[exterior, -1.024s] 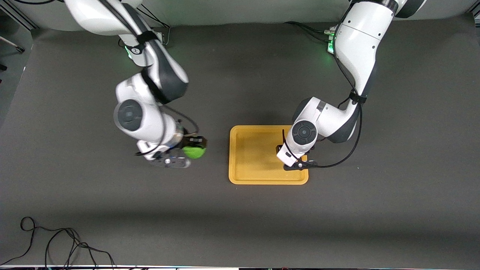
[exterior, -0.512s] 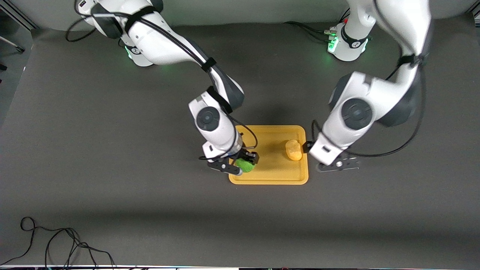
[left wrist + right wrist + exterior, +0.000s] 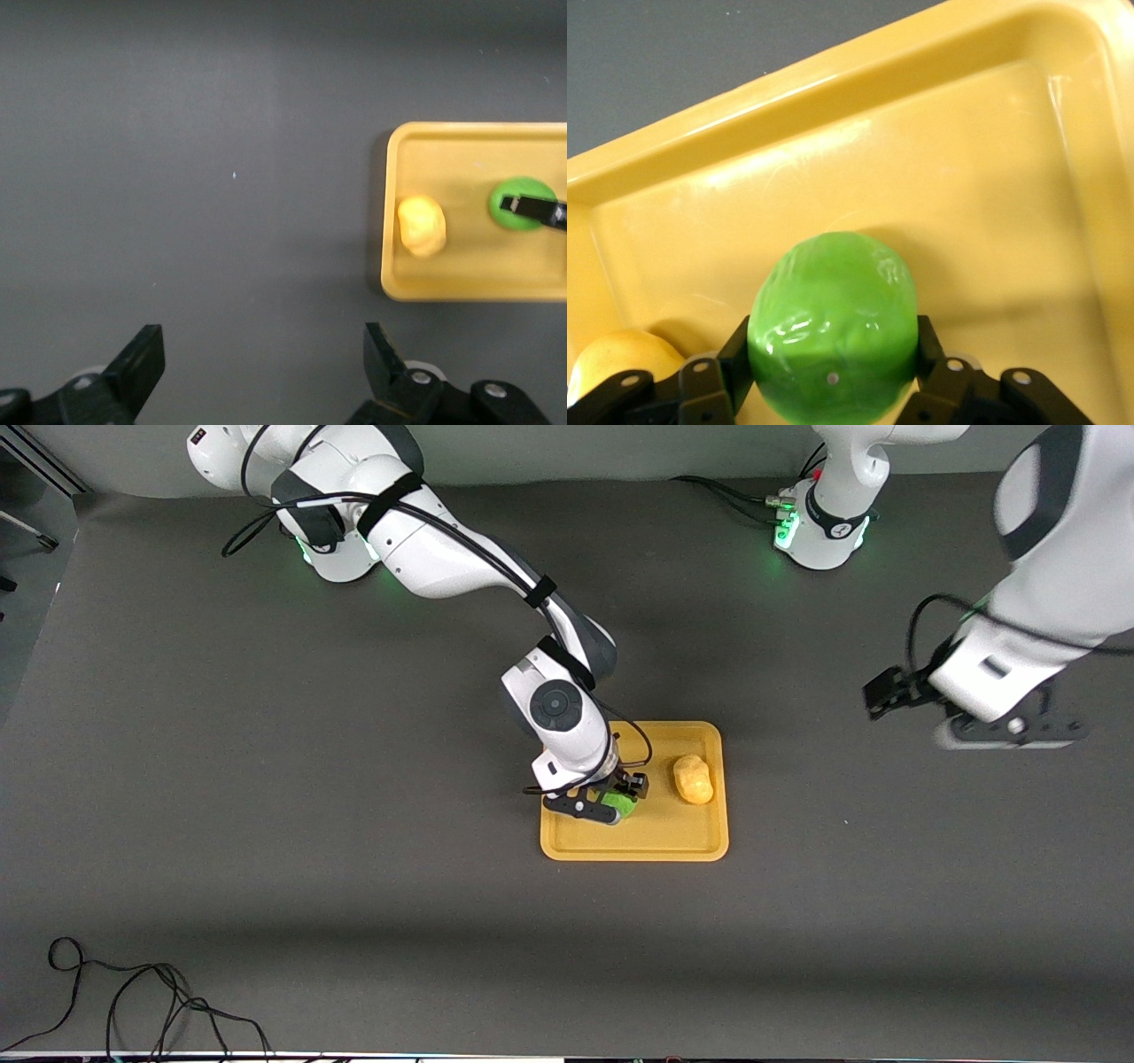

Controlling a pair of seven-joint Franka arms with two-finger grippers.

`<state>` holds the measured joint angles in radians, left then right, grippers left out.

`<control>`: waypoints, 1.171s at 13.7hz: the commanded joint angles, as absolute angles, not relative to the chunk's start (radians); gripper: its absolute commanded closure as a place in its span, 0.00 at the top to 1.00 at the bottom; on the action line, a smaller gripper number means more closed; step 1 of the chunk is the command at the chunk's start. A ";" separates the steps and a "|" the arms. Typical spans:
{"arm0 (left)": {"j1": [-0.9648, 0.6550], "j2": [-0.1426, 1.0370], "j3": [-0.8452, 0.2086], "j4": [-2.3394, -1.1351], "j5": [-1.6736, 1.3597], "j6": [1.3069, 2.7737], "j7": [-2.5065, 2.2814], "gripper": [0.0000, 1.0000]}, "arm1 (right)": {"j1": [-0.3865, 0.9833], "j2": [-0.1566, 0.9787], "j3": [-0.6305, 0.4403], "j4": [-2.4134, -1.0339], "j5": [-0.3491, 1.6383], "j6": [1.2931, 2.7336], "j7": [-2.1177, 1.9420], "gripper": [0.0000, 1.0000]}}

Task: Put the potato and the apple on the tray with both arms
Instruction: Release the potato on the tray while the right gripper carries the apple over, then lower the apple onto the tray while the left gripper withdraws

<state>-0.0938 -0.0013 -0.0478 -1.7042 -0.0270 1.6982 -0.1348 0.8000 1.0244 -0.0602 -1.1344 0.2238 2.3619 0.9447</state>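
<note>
The tray point(image 3: 634, 849) lies flat on the dark counter point(image 3: 266, 779), under the right gripper. The potato point(image 3: 693, 779) lies loose on the tray, at the side toward the left arm's end, close to the rim. The apple point(image 3: 619, 804) is over the tray's middle, low above its floor, gripped between the fingers point(image 3: 726, 363) of the right gripper point(image 3: 611, 802), which press on both of its sides. The left gripper point(image 3: 890, 691) hangs in the air over bare counter, well apart from the tray toward the left arm's end, its fingers point(image 3: 142, 359) spread wide and holding nothing.
</note>
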 commanded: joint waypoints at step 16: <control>-0.003 -0.084 -0.049 -1.839 0.027 1.778 -0.002 1.00 | 0.796 0.989 -0.068 -1.132 0.156 2.244 0.997 0.32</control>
